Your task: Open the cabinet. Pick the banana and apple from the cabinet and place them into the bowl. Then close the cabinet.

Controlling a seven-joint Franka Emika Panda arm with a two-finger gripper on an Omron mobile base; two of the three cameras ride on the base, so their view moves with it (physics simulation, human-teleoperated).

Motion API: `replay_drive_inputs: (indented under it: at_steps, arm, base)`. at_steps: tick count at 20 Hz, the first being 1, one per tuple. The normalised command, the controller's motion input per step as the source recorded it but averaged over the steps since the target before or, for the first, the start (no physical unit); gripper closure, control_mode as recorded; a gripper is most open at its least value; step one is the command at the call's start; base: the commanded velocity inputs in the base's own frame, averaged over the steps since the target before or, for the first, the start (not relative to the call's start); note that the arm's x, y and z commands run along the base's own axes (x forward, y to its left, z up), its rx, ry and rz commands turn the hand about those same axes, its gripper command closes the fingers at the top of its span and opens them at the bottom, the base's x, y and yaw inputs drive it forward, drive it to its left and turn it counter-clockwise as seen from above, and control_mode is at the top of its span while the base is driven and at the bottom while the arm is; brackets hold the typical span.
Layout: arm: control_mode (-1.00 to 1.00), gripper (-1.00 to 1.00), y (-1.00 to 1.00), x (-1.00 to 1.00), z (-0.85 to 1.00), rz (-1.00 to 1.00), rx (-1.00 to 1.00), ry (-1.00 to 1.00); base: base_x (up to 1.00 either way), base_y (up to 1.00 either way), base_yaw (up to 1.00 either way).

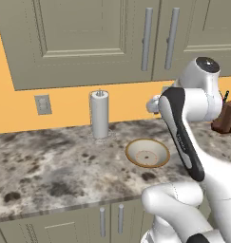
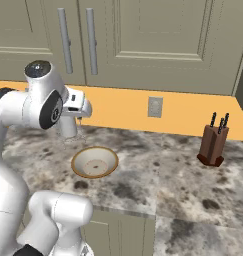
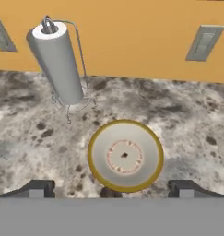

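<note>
Doors shut on the cabinet (image 1: pixel 83 42), so opening it is the step in hand, and nothing has gone into the bowl (image 1: pixel 147 153) yet. The gripper (image 3: pixel 114 189) hangs over the table (image 1: pixel 50 166) with its jaws spread wide and nothing between them, looking straight down on the bowl. Banana and apple are presumably behind those doors.

To do this well, I'd say the arm must lift well up and turn the fingers to straddle one handle (image 1: pixel 146 39) across its width. Those bars run vertically, long axis straight up and down, side by side at the seam where the doors meet. Best to grab mid-bar and pull out along the door's arc, not straight back. The paper towel roll (image 1: pixel 99 114) stands upright just behind the bowl, so rise clear of it.
</note>
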Motion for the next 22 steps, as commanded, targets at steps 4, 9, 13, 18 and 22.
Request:
replay_drive_inputs:
  at_steps: [4,9,13,18,22]
  arm:
    - [-1.00,-1.00,0.00,-0.57,0.68,0.00,0.00,-0.59]
    - [-1.00,-1.00,0.00,-0.55,0.67,0.00,0.01,-0.55]
    - [-1.00,-1.00,0.00,-0.51,0.59,0.00,0.10,-0.50]
    - [-1.00,-1.00,0.00,-0.44,0.60,0.00,0.05,-0.47]
    - [-1.00,-1.00,0.00,-0.37,0.43,0.00,0.04,-0.42]
  base:
    - [0.00,0.00,0.00]
    - [0.00,0.00,0.00]
    - [0.00,0.00,0.00]
    - [0.00,0.00,0.00]
    - [0.00,0.00,0.00]
